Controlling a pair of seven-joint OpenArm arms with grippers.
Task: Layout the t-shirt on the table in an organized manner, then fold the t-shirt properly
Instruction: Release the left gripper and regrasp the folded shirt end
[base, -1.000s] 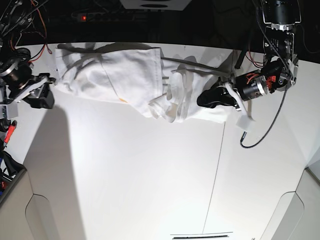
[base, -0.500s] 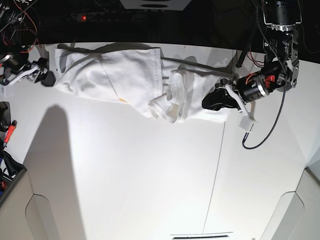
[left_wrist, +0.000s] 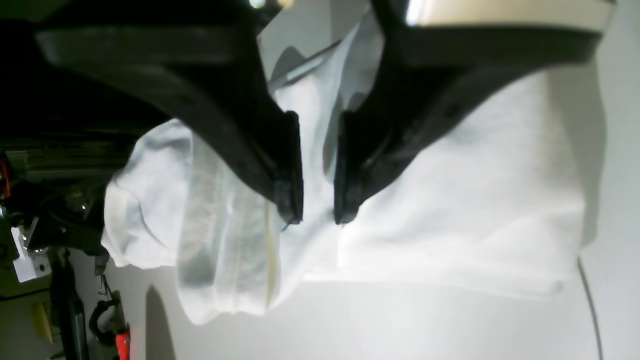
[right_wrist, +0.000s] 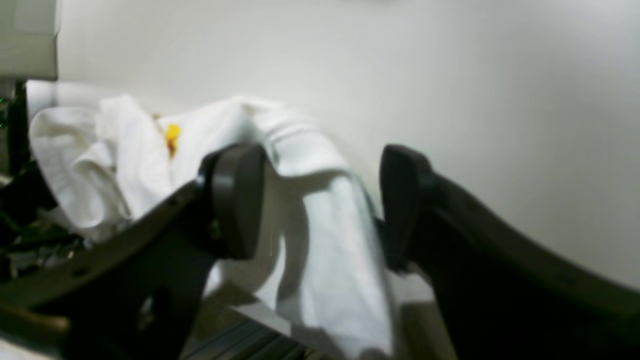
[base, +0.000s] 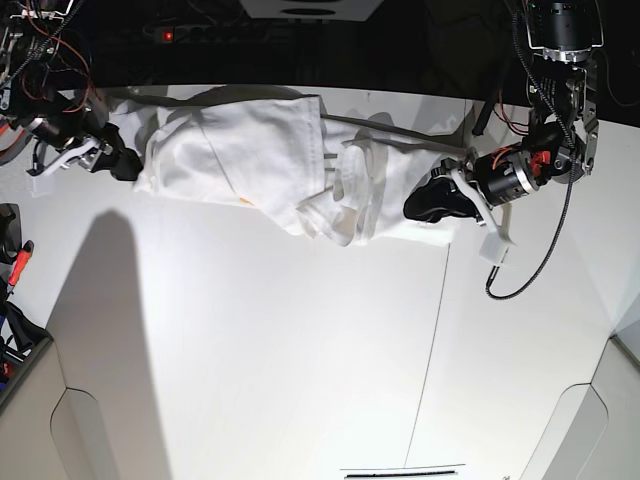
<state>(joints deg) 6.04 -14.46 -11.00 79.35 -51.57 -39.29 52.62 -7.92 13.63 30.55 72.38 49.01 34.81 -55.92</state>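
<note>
Right wrist view: your right gripper (right_wrist: 320, 205) stands wide open with t-shirt (right_wrist: 320, 250) fabric between its jaws, ungripped; close on one edge only, while out of this view, the left gripper (base: 432, 200), jaws partly apart, hovers over the bunched shirt's far end.

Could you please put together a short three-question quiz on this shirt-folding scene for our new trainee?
1. True or false: the t-shirt lies flat and fully spread on the table.
2. Which gripper has fabric between its closed-in fingers: A) left gripper, B) right gripper, C) neither?
3. Fill in: a small patch of ____ print shows on the cloth in the right wrist view.

Key
1. False: it is bunched in a crumpled strip along the far edge.
2. C: the left gripper's jaws are empty above the shirt; the right gripper stands wide open at the shirt's other end.
3. Yellow.
</note>
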